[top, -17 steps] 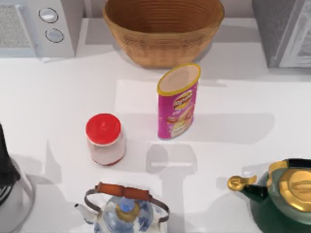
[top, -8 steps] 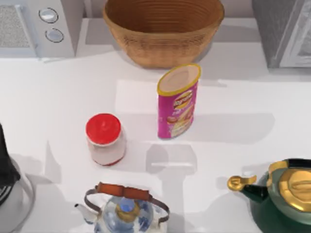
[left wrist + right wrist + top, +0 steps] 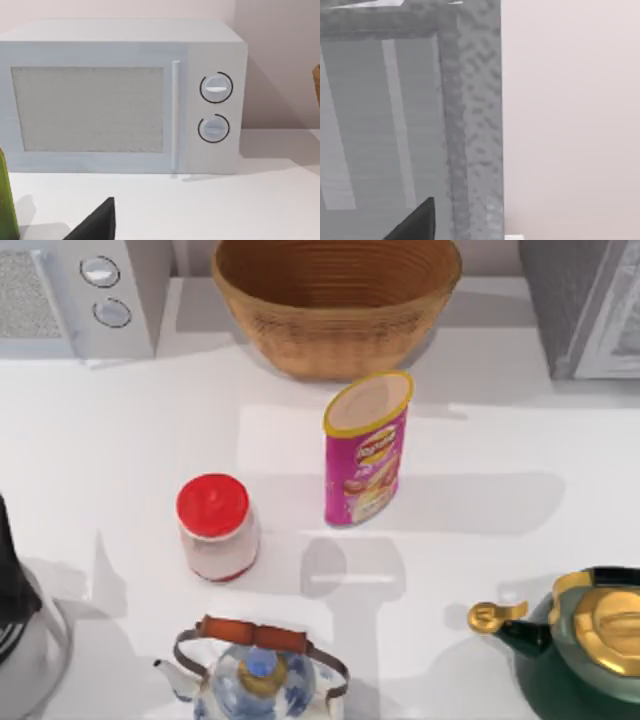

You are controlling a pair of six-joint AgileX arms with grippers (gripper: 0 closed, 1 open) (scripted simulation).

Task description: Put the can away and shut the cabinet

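Standing upright mid-bench: the can, a tall pink snack tube with a pale lid, just in front of the basket, the red-lidded jar near on the left. Likely handling as light, stiff but thin-walled and smooth, so tipping or slipping easily; judging the mid-body, squeezed across its width, the safest hold. Cabinet sitting at the far right corner. Left tool facing the microwave, right tool facing the cabinet; cannot tell how far either is open. Nothing shifting since the earlier frames; can, jar and both kettles lying as before.
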